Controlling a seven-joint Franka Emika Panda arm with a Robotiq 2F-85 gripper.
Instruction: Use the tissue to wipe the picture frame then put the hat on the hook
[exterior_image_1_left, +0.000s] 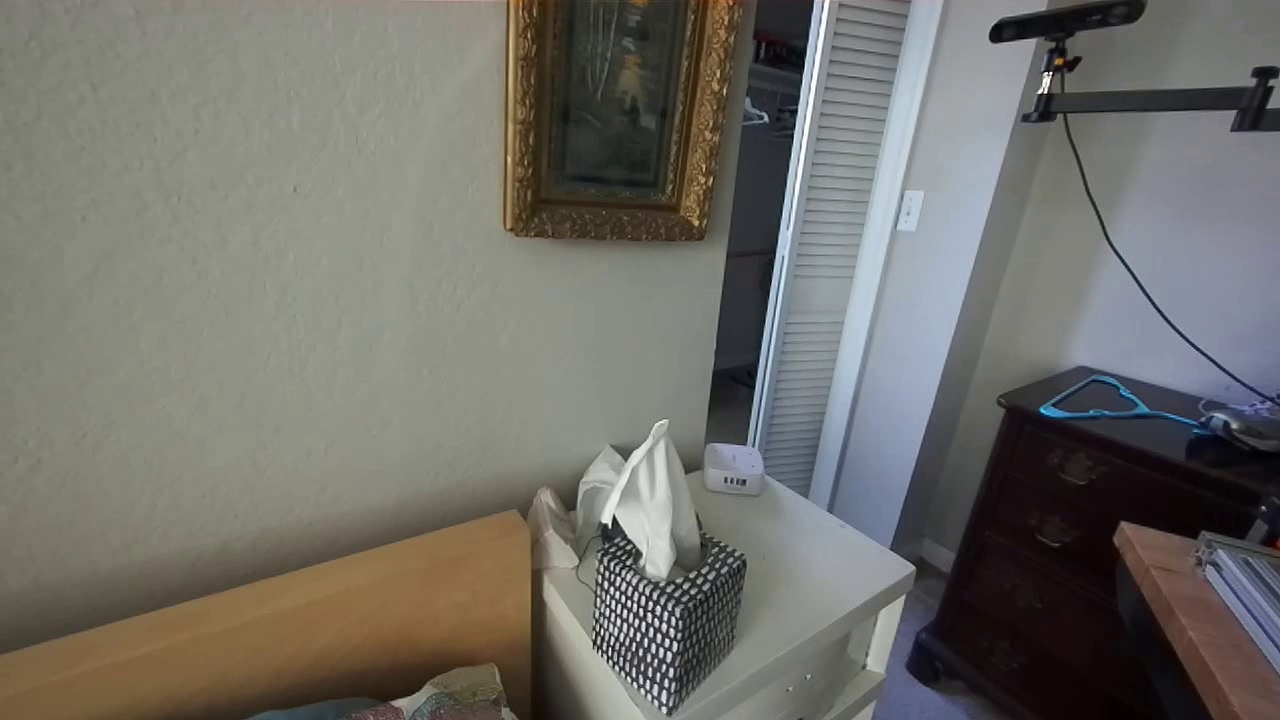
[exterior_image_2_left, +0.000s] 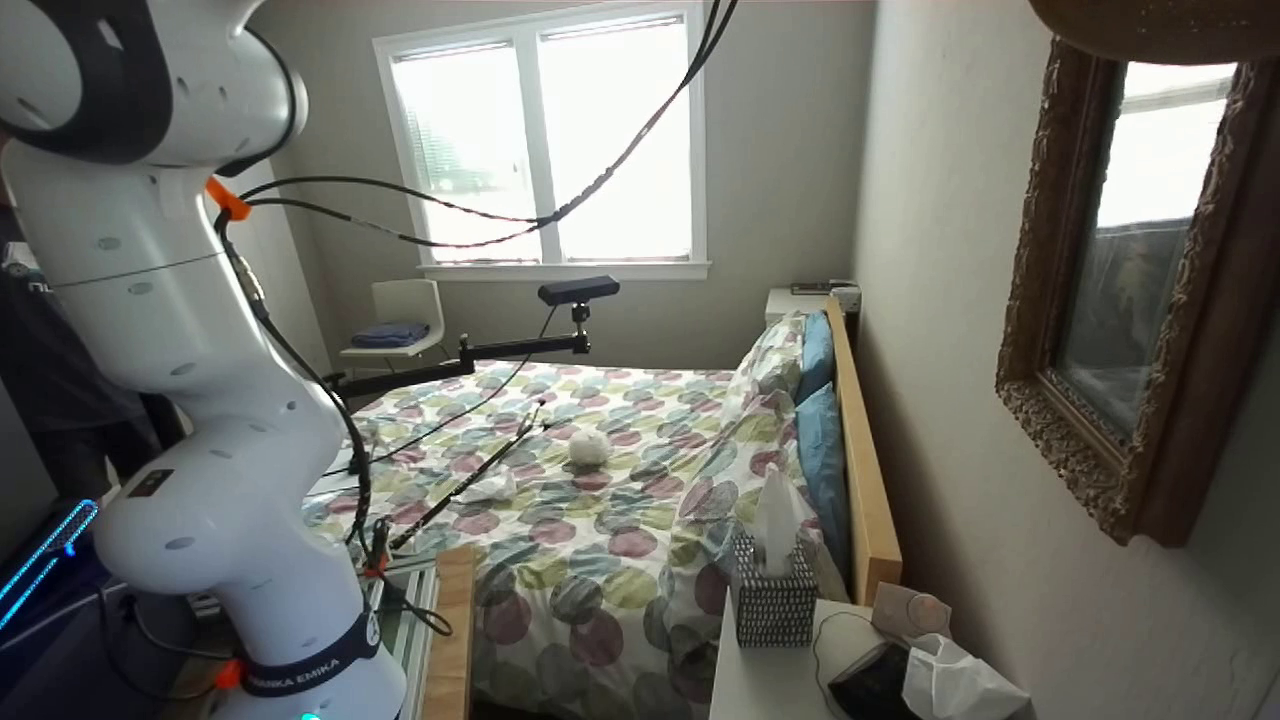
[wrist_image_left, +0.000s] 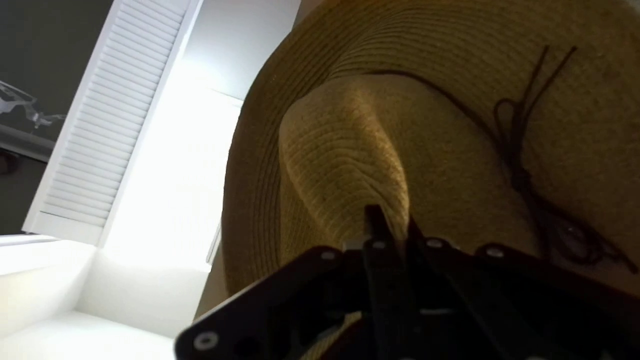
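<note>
The tan hat (wrist_image_left: 440, 165) fills most of the wrist view, with its brown cord bow on the right. My gripper (wrist_image_left: 393, 222) is shut on a pinched fold of the hat's crown. Part of the hat's brim shows at the top right of an exterior view (exterior_image_2_left: 1170, 28), in front of the frame's top. The gold picture frame (exterior_image_1_left: 612, 220) hangs on the wall and also shows from the side (exterior_image_2_left: 1035, 240). A crumpled white tissue (exterior_image_2_left: 958, 682) lies on the nightstand, partly behind the tissue box in an exterior view (exterior_image_1_left: 597, 490). No hook is in view.
A checkered tissue box (exterior_image_1_left: 668, 620) with a tissue sticking up stands on the white nightstand (exterior_image_1_left: 820, 560). The bed's wooden headboard (exterior_image_2_left: 868, 470) is beside it. A small white device (exterior_image_1_left: 733, 470) sits by the wall. A camera arm (exterior_image_2_left: 520, 347) extends over the bed.
</note>
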